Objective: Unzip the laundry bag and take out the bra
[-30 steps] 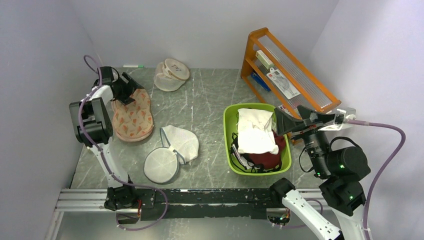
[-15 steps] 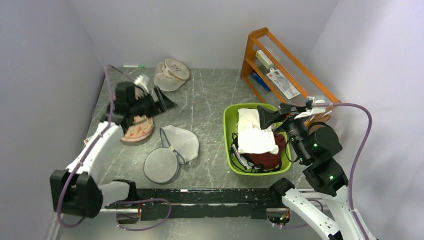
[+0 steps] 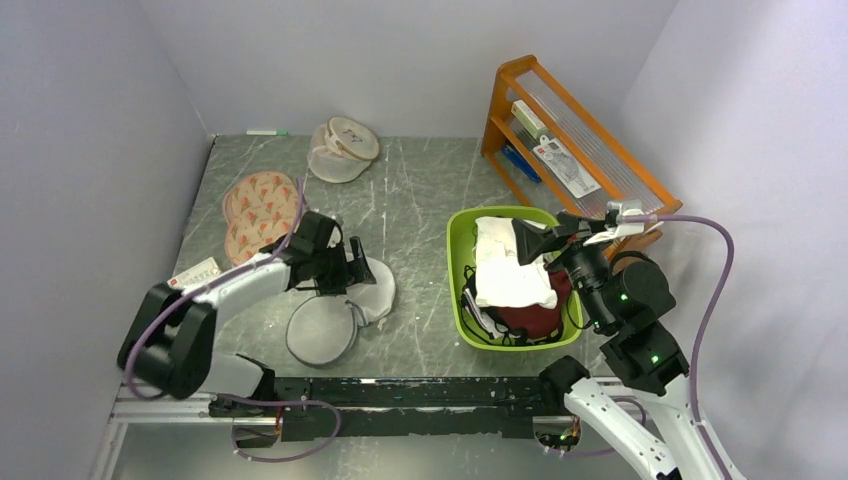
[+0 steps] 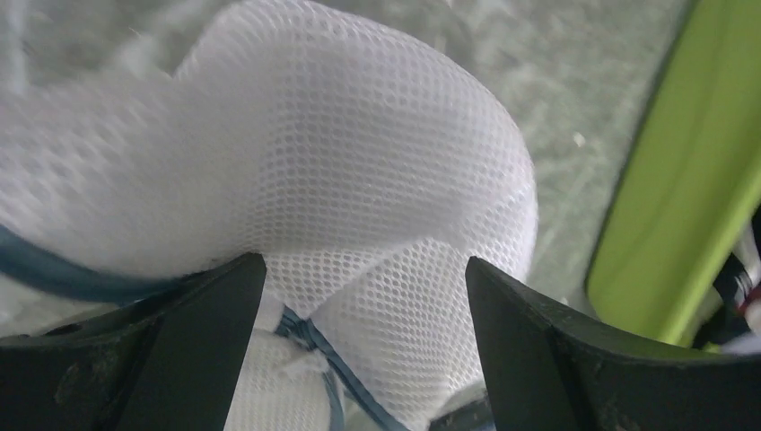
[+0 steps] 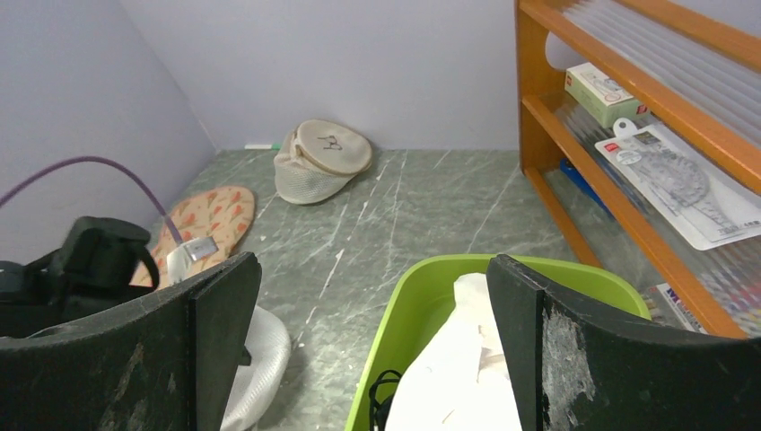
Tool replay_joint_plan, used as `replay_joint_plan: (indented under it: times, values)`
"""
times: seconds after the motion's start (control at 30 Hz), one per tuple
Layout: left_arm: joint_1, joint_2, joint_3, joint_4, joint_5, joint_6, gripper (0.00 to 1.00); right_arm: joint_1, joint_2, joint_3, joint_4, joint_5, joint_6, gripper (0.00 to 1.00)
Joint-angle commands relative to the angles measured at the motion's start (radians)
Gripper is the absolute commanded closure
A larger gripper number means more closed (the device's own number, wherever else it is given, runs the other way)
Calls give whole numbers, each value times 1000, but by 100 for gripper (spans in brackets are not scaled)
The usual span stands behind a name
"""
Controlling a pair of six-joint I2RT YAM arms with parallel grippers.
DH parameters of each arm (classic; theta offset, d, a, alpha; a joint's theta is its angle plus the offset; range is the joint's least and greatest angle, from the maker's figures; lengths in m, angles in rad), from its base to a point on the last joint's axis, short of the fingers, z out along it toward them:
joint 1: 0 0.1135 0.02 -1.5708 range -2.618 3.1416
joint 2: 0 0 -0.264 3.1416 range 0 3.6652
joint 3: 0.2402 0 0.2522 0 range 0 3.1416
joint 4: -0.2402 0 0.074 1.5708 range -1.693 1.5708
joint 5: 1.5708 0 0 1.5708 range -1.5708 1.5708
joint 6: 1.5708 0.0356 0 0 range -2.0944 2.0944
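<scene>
Across the table [image 3: 420, 190], one large swing of the left arm [image 3: 240, 285] within the last second: away from the pink bag [image 3: 258, 205] at 10 o'clock, down to the white mesh bag [image 3: 322, 330] at 8 o'clock. Now placed there with the left claw [image 3: 350, 272] spread wide, with white mesh seen between the fingers in the wrist view. Nothing pinched; cannot tell if touching or just above. On the right side only a smaller shift: drawn in from 3 o'clock over the green bin [image 3: 455, 270], with the right claw [image 3: 535, 243] also wide apart above the white cloth [image 3: 510, 262], holding nothing. Little gain for the task, by my judgement: the wrong bag under the left claw, and no contact yet with the correct one. Probably calls for a further move toward 11 o'clock.

At 11 o'clock, near the far edge of the table and well apart from both claws: the laundry bag [image 3: 345, 148]. Round, cream-beige, of mesh, with the upper shell tilted on the lower one. On the upper face, a small dark mark like spectacles. Too small to tell whether zipped or open. No sight of the bra; perhaps inside, hidden by the mesh
</scene>
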Motion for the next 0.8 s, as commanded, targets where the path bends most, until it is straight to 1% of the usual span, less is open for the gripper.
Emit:
replay_joint_plan:
  times: [0.0,0.07,0.13,0.17,0.23,0.27,0.3,0.37,0.47,0.5,0.67,0.77]
  values:
    - [73,134,83,138,-144,20,5,-5,-25,52,-44,36,-30,0]
    - [168,193,96,230,-105,-2,5,-5,-36,73,-67,48,-33,0]
    - [292,264,129,303,-11,-51,5,-5,-51,83,-83,54,-34,0]
    - [326,297,165,336,21,-58,5,-5,-59,83,-89,57,-33,0]
    - [364,363,246,359,8,-59,5,-6,-69,82,-97,60,-32,0]
    - [382,404,303,349,20,-59,5,-5,-73,79,-97,64,-33,0]
    - [403,444,367,322,61,-56,5,-5,-75,76,-96,66,-33,0]
    - [417,487,449,303,100,-59,5,-6,-70,77,-95,67,-33,0]
    - [416,467,496,370,138,-55,5,-5,-55,76,-88,66,-38,0]
    - [416,459,517,367,131,-49,5,-5,-51,74,-84,67,-41,0]
    - [414,455,663,280,-15,12,5,-5,-36,56,-46,68,-54,0]
    - [402,538,814,208,-77,62,5,-5,-23,47,-30,61,-57,0]
